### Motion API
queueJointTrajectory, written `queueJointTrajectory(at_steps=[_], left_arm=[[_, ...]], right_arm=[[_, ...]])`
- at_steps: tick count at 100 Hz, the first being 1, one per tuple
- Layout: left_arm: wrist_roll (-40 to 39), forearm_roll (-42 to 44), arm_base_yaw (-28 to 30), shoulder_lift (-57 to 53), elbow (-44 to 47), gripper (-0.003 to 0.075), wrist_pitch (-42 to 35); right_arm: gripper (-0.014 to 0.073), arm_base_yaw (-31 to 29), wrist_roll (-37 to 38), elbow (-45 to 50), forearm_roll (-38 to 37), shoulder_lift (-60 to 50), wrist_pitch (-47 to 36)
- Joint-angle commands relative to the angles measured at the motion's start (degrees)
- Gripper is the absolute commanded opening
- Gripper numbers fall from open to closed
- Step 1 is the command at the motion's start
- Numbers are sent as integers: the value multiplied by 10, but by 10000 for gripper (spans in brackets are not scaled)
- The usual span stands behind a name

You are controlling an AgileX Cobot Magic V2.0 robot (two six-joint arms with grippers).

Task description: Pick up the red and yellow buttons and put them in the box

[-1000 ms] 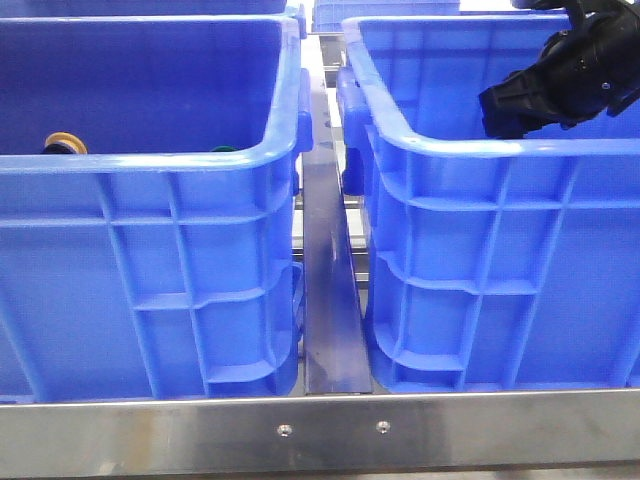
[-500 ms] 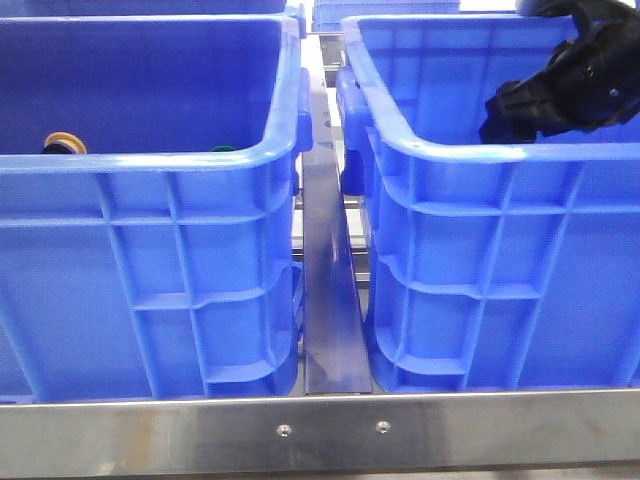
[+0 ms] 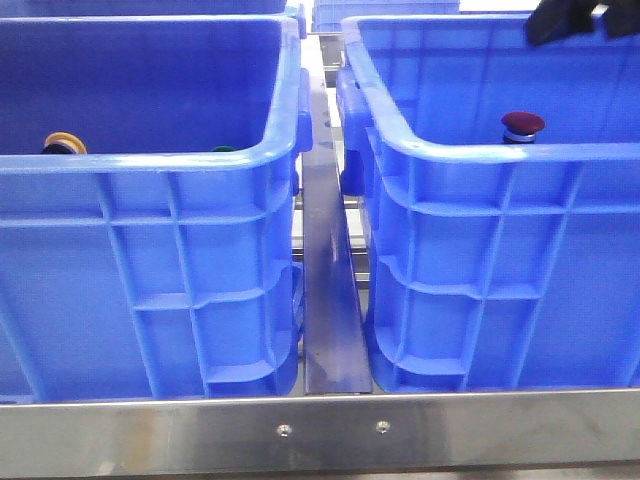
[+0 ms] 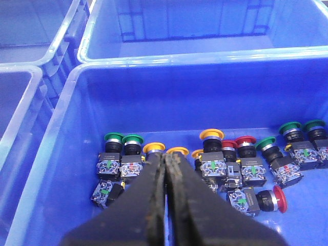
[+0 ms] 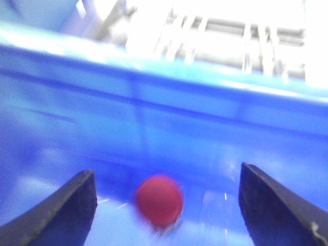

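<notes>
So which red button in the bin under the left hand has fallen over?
The red button at the front of the pile, nearest the right wall. It lies on its side, cap pointing sideways, while the other red ones stand with caps up.

Red button [image 3: 523, 124] upright (cap up) in box [image 3: 470, 150]

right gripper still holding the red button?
No. The right gripper is open, and the red button sits free on the box floor between its fingers.
</notes>
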Motion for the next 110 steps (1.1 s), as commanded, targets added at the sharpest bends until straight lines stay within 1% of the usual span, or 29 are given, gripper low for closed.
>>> queueJointTrajectory(at_steps=[1, 27, 34, 41, 48, 50, 56, 57, 58, 60, 61, 67, 70, 74, 76, 77, 78, 79, 81, 83, 85, 87, 88, 89, 94, 96, 101, 106, 110], left_arm=[[-5, 9, 1, -1, -15, -19, -36], [-5, 9, 1, -1, -15, -19, -36], [-5, 9, 1, -1, -15, -19, -36], [-5, 9, 1, -1, -15, -19, -36], [-5, 9, 1, -1, -15, -19, -38], [-5, 9, 1, -1, -15, -18, -38], [-5, 9, 1, -1, -15, -18, -38], [-5, 9, 1, -1, -15, -18, -38], [-5, 9, 1, -1, -15, -18, -38], [-5, 9, 1, -1, -15, -18, -38], [-5, 9, 1, -1, -15, -18, -38], [-4, 9, 1, -1, -15, -9, -38], [-1, 9, 1, -1, -15, 6, -36], [14, 3, 1, -1, -15, 46, -36], [23, -4, 1, -1, -15, 84, -36], [26, -4, 1, -1, -15, 84, -36], [31, -7, 1, -1, -15, 119, -36], [34, -9, 1, -1, -15, 119, -36], [37, -12, 1, -1, -15, 158, -36], [40, -16, 1, -1, -15, 200, -36], [42, -19, 1, -1, -15, 265, -36], [42, -22, 1, -1, -15, 300, -36], [42, -23, 1, -1, -15, 300, -36], [42, -25, 1, -1, -15, 354, -36], [42, -27, 1, -1, -15, 466, -36], [42, -27, 1, -1, -15, 536, -36], [41, -28, 1, 0, -15, 630, -36], [41, -32, 1, 2, -15, 685, -35], [41, -37, 1, 3, -15, 693, -35]], right_arm=[[591, -2, 18, 23, 62, -98, 13], [584, -2, 26, 115, 62, -328, -10], [533, -2, 26, 132, 62, -375, -31], [428, -2, 26, 145, 62, -412, -51], [290, -2, 26, 157, 62, -445, -62], [230, -2, 26, 160, 62, -450, -63], [129, -2, 26, 164, 62, -465, -61], [87, -2, 26, 165, 62, -466, -61], [87, -2, 26, 165, 62, -467, -60], [34, -2, 26, 166, 62, -469, -59], [34, -2, 26, 166, 62, -469, -59], [-75, -2, 26, 166, 62, -469, -53], [-68, -2, 26, 166, 62, -468, -51], [-66, -2, 26, 166, 62, -468, -46], [-67, -2, 26, 166, 62, -468, -44], [-68, -2, 26, 167, 62, -468, -41], [-68, -2, 26, 167, 62, -468, -40], [-69, -2, 26, 167, 62, -468, -37], [-69, -2, 26, 167, 62, -468, -34], [-69, -2, 26, 167, 62, -468, -32], [-69, -2, 26, 167, 62, -468, -28], [-69, -2, 26, 167, 62, -468, -25], [-69, -2, 26, 167, 62, -468, -23], [-69, -2, 26, 167, 62, -468, -23], [-69, -2, 26, 167, 62, -468, -21], [-69, -2, 26, 167, 62, -468, -21], [-69, -2, 26, 167, 62, -468, -21], [-69, -2, 26, 167, 62, -468, -21], [-69, -2, 26, 167, 62, -468, -21]])
